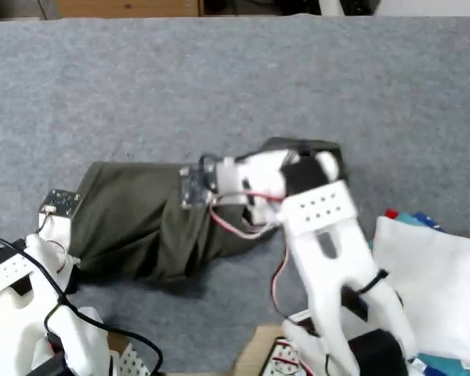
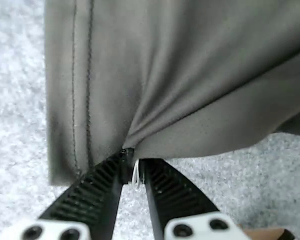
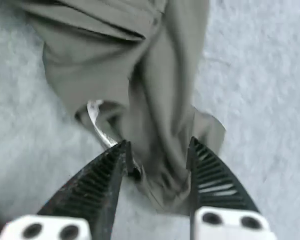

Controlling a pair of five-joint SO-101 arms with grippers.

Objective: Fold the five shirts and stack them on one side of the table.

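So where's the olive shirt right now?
In the high view the olive shirt lies mid-table, held by the left gripper; the white folded pile lies on the right arm's side.

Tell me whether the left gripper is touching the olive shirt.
Touching. The left wrist view shows the left gripper closed on a fold at the edge of the olive shirt, with no gap between them.

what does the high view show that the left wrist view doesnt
High view, not left wrist: both arms, the right arm reaching over the olive shirt, and a stack of folded shirts off to the side, white on top. Left wrist, not high: the left gripper close up, jaws shut on the shirt's edge beside a stitched hem. Both: the olive shirt lying bunched on the grey table cover.
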